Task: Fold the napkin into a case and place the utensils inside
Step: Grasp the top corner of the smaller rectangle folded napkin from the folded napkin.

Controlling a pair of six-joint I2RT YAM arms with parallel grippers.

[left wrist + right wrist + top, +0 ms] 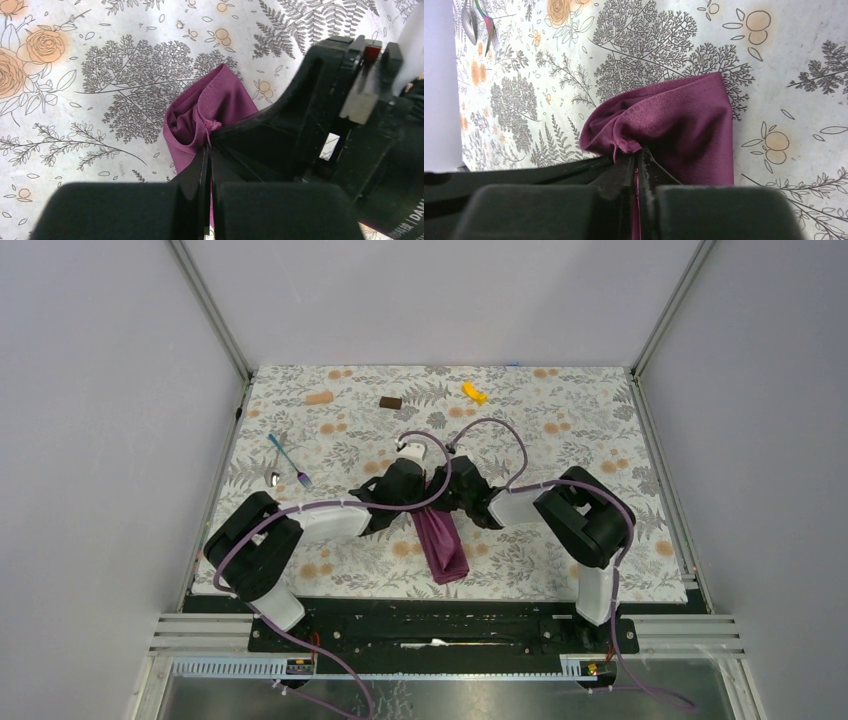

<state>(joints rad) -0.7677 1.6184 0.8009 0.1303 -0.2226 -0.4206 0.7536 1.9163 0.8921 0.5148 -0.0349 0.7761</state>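
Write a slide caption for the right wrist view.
The right jaws, shut, pinch the bunched purple napkin lying on the floral tablecloth.

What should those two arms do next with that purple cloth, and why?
Probably raise the pinched far end a little and carry it toward the near end, as a fold. The left fingers and right fingers are both shut on one bunched end of the plum cloth napkin, which lies as a narrow strip, no case yet.
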